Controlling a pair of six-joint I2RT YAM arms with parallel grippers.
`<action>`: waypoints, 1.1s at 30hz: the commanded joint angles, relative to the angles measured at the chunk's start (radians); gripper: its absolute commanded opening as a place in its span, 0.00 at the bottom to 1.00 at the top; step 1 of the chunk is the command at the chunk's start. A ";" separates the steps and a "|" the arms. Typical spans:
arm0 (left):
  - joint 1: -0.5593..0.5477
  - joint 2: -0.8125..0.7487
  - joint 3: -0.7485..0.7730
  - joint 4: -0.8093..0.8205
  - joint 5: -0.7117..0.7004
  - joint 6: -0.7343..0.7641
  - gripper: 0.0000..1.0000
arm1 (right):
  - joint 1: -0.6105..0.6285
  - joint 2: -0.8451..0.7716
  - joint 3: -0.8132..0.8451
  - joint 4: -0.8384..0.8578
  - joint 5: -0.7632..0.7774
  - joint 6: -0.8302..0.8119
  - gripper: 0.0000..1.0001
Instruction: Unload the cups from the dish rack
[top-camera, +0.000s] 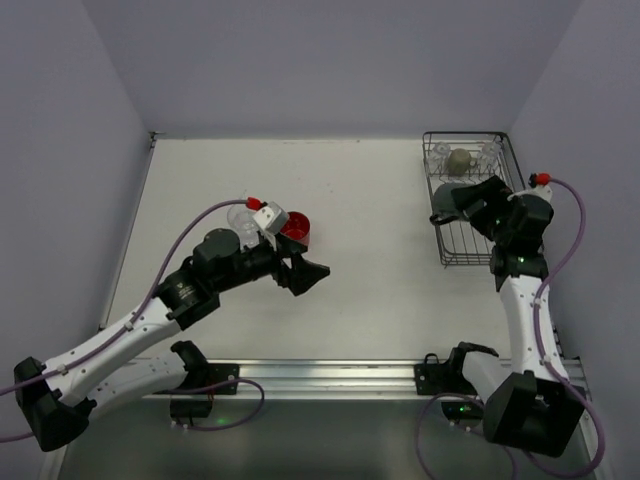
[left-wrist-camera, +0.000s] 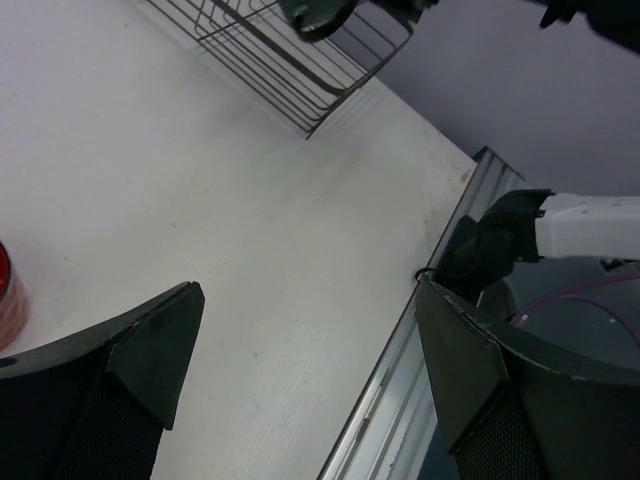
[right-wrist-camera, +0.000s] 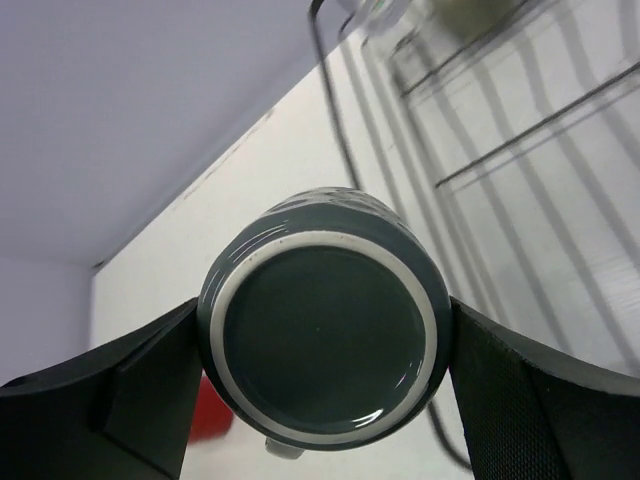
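Observation:
My right gripper (right-wrist-camera: 325, 375) is shut on the dark grey-green mug (right-wrist-camera: 325, 330), whose base faces the wrist camera. It holds the mug over the left edge of the black wire dish rack (top-camera: 470, 240). In the top view the right gripper (top-camera: 450, 205) is over the rack's middle. An olive-tan mug (top-camera: 458, 162) and clear tumblers (top-camera: 488, 152) stand at the rack's far end. A red mug (top-camera: 295, 230) and a clear tumbler (top-camera: 240, 218) stand on the table at left. My left gripper (top-camera: 305, 272) is open and empty just in front of the red mug.
The left wrist view shows the left gripper (left-wrist-camera: 310, 360) over bare table, with the red mug's edge (left-wrist-camera: 5, 295) at far left, the rack (left-wrist-camera: 290, 60) ahead and the metal rail (left-wrist-camera: 400, 400) at the table's near edge. Walls close in the table on three sides.

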 joint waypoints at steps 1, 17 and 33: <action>0.002 0.072 0.031 0.236 0.099 -0.167 0.93 | 0.039 -0.090 -0.160 0.289 -0.339 0.203 0.57; 0.002 0.365 0.048 0.547 0.103 -0.455 0.90 | 0.372 -0.275 -0.504 0.859 -0.550 0.584 0.57; 0.002 0.393 -0.022 0.758 0.111 -0.532 0.00 | 0.485 -0.086 -0.578 1.112 -0.542 0.694 0.61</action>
